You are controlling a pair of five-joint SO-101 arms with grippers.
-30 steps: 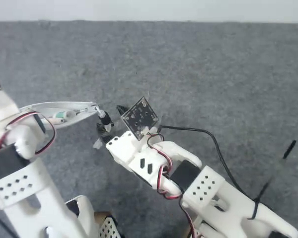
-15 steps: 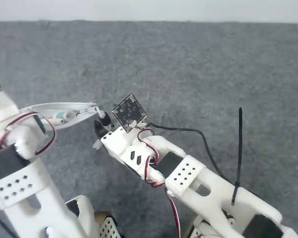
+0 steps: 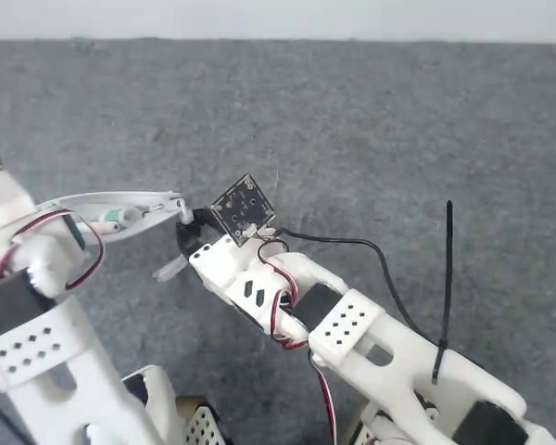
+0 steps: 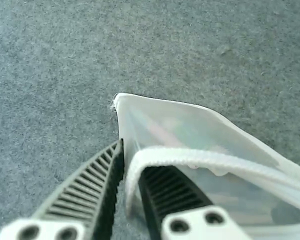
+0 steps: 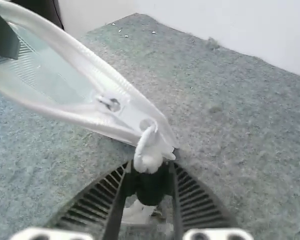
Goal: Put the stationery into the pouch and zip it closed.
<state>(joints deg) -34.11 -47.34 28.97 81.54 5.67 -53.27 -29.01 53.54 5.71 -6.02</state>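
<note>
Pouch [image 4: 205, 135] rim pinched by left gripper [image 4: 129, 172] | right gripper [image 5: 150, 177] clamps zipper pull [image 5: 147, 152] (stationery [image 3: 116, 219] inside)

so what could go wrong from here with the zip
1. The right gripper holds just the small pull; it could slip out mid-tug.
2. The left gripper pinches one thin edge of the pouch, which hangs off the table; a hard tug might yank it free.
3. One left finger looks to sit inside the mouth, so the zip may jam there.

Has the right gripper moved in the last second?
Yes. In the high view the right gripper, on the zipper pull, has shifted left toward the pouch, whose end stayed put.
</note>
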